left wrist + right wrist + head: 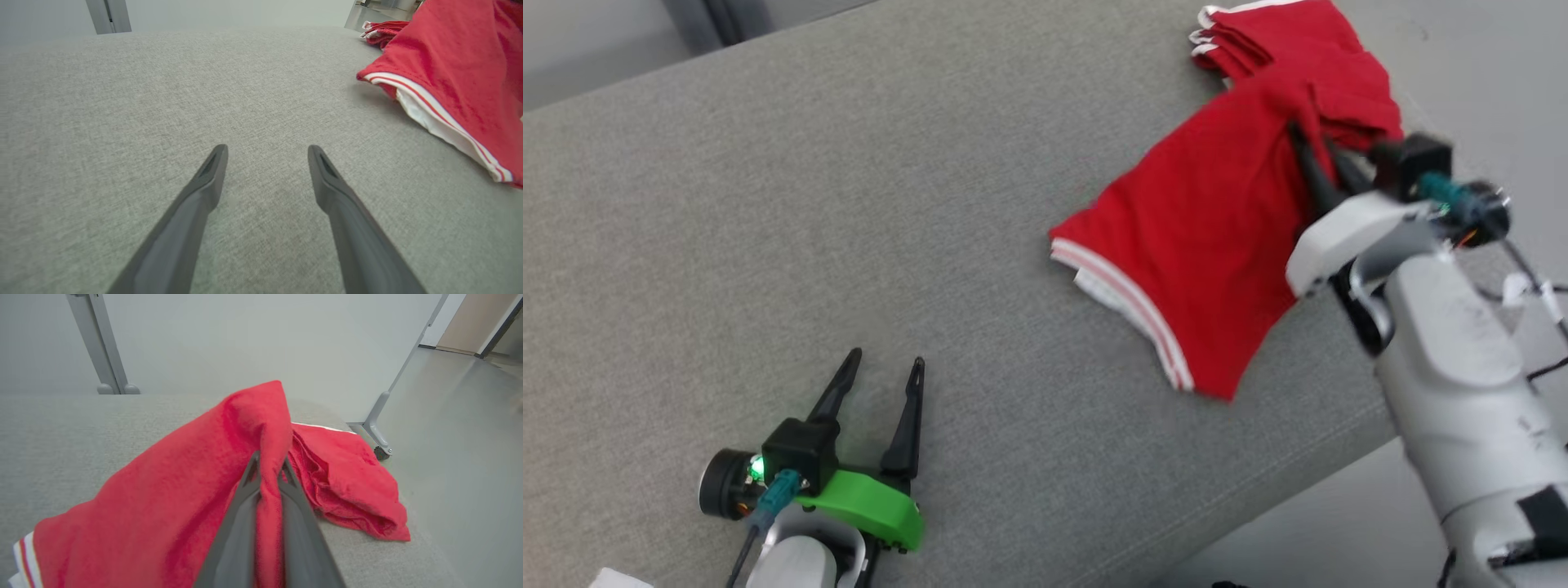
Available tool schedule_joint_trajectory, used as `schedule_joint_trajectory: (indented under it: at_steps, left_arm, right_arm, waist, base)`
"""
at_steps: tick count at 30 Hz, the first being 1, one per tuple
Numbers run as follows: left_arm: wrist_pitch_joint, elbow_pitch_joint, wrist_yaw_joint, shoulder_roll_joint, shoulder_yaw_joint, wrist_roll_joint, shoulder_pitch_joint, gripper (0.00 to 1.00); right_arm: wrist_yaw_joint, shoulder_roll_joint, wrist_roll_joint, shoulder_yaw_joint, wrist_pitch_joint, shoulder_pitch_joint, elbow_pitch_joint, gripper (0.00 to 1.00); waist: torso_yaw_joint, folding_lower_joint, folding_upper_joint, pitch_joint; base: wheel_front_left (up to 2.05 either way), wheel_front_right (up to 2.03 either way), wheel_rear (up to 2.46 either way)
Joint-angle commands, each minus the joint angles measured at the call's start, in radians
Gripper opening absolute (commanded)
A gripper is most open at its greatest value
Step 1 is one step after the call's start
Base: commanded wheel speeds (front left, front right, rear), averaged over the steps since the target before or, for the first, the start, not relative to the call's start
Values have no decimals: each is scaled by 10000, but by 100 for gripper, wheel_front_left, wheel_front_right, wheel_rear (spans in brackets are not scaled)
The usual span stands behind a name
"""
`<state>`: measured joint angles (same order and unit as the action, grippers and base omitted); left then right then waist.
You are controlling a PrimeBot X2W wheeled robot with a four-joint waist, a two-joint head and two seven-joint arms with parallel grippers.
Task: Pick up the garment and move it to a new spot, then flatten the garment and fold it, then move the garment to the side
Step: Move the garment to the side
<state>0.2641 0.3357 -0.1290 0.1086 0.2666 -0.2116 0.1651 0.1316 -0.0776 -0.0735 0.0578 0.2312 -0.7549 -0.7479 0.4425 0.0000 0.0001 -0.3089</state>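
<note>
You've got the big grey cushion (849, 245) under everything; the red garment (1209, 237) has one fold pinched tight between your right gripper's (269, 463) fingers, the rest draping off to its left, with another red garment folded just beyond its tips; your left gripper (886, 358) is spread wide and empty, garment well off to its right.

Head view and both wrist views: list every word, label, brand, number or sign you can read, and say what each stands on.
None can be read.
red garment: only white and red stripes along one edge, no print or label showing.
right forearm: a few dark marks, too blurred to read as text.
</note>
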Motion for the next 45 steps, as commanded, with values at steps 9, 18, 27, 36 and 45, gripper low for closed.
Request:
schedule_joint_trajectory:
  at_steps: [9,18,27,36,45]
  left_arm:
    - [-6,7,-30,345,261,-154,695,100]
    - [-15,150,-15,267,-94,-163,490,100]
    - [-7,128,-14,18,-835,24,237,100]
    - [-4,167,-14,-332,-1862,242,-50,100]
    - [-4,112,-14,-518,-2506,470,-643,100]
  right_arm:
    - [-21,-2140,2162,-2829,-1066,-2557,-1206,0]
    - [-21,-2021,4438,-5928,-545,-2011,-494,100]
    - [-21,-399,3564,-4493,338,-1564,427,100]
    - [-21,219,1421,-2061,343,822,2667,100]
    - [-21,220,-279,-852,345,3250,3511,100]
  waist:
    - [-1419,0,-1,-1193]
    - [-1739,0,-1,-931]
    - [-1791,0,-1,-229]
    - [-2522,0,-1,691]
    - [-3512,0,-1,1551]
  base:
    - [0,0,0]
    - [0,0,0]
    - [0,0,0]
    - [0,0,0]
    - [0,0,0]
